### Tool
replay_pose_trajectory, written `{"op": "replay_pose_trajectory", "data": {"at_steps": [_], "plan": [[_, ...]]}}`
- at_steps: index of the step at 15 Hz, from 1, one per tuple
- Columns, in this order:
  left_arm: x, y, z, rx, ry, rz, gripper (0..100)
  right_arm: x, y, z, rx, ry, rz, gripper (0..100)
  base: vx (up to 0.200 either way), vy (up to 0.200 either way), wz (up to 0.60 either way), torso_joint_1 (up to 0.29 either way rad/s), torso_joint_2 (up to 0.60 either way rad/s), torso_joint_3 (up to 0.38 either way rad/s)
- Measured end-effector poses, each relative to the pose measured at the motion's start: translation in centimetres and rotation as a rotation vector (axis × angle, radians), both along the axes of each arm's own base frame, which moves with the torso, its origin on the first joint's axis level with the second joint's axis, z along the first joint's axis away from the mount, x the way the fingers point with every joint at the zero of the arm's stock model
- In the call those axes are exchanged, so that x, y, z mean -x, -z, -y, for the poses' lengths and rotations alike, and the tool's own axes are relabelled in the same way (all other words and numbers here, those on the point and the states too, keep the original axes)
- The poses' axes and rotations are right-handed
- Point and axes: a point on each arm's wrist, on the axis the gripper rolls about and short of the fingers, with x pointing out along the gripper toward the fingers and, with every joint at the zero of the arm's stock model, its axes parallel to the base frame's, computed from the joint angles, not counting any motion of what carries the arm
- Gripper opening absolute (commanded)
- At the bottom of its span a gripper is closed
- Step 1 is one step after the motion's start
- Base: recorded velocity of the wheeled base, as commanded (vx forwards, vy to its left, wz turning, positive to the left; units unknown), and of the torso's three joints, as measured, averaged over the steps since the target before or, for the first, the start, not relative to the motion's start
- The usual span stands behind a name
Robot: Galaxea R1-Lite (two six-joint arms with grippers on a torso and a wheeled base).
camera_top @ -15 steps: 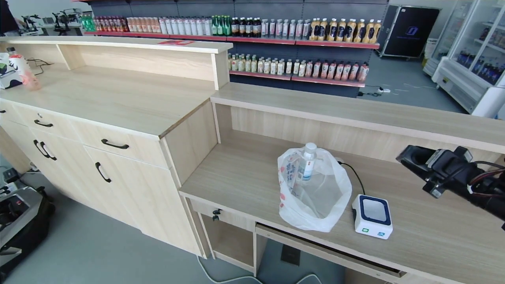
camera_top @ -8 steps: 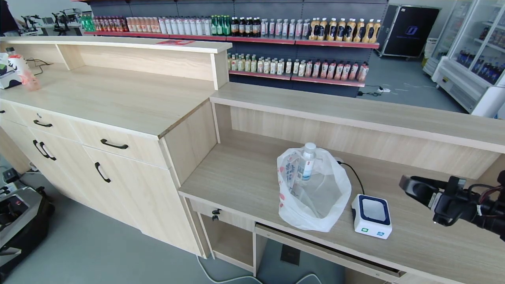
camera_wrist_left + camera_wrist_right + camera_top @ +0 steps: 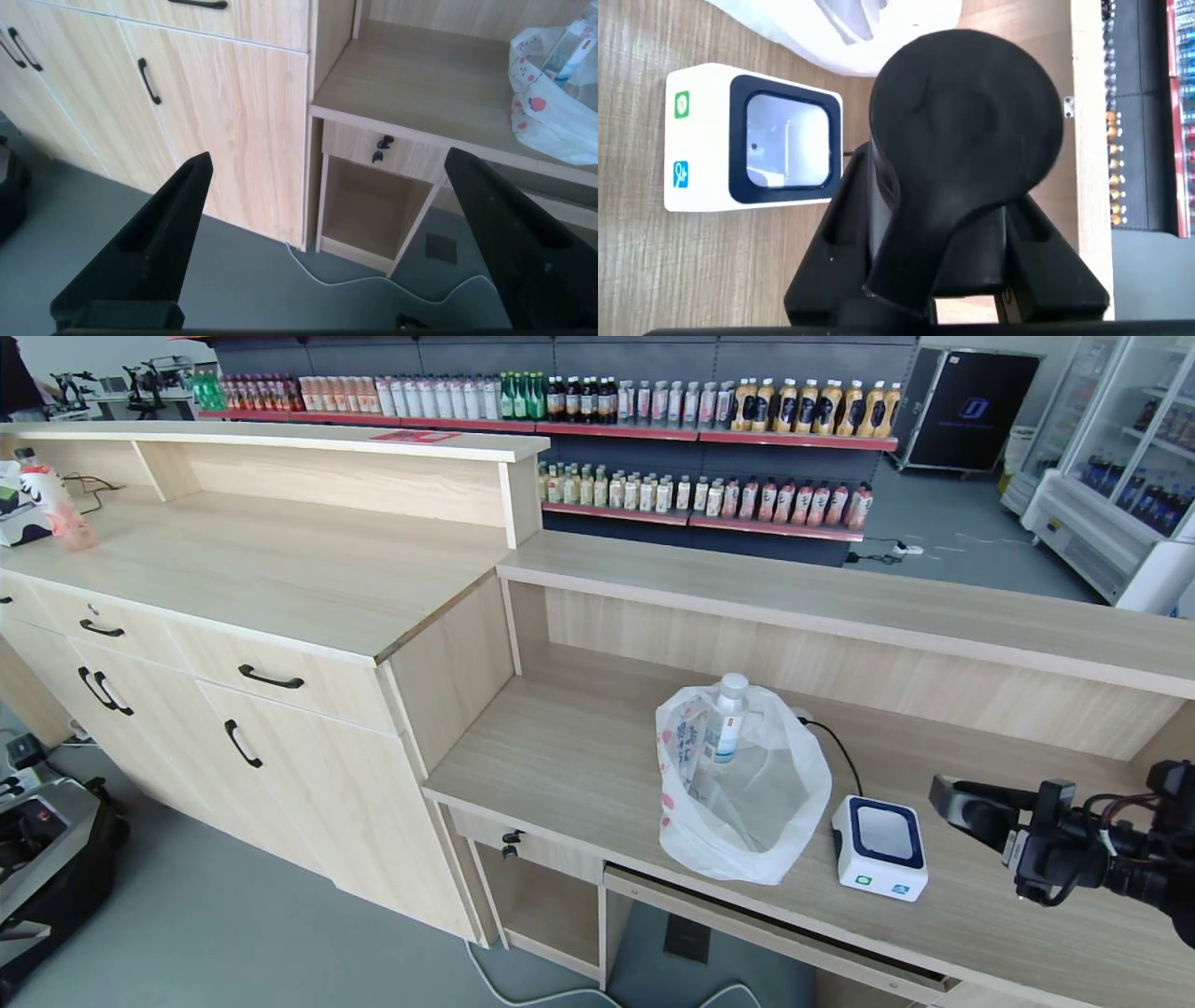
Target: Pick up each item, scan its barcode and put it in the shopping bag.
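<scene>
Wooden surface [image 3: 560,747] carries a white shopping bag [image 3: 747,812] with a bottle [image 3: 726,723] upright inside, its lower half veiled by film. Scanner [image 3: 880,847] sits just beside the bag. Left gripper [image 3: 327,168]: jaws spread wide. Right gripper [image 3: 943,791] hangs near the scanner; jaws partly closed.

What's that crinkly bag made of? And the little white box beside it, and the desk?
The shopping bag: thin, crinkly plastic film, see-through enough to show the bottle inside. The barcode scanner: seems hard, glossy white plastic with a shiny glass-like window. The counter: pale matte wood grain, probably laminated board rather than solid wood.
</scene>
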Motion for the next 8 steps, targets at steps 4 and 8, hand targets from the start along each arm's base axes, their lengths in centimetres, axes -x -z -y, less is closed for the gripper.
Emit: {"op": "replay_pose_trajectory", "data": {"at_steps": [4,8], "plan": [[0.0,0.0,0.0,0.000,0.000,0.000,100,-0.8,1.0,0.1,0.001,-0.011,-0.001,0,0.000,0.000,0.00,0.000,0.00,0.000],[0.0,0.0,0.0,0.000,-0.001,0.000,100,-1.4,1.8,-0.1,-0.003,-0.025,-0.010,0,0.000,0.000,0.00,0.000,0.00,0.000]]}}
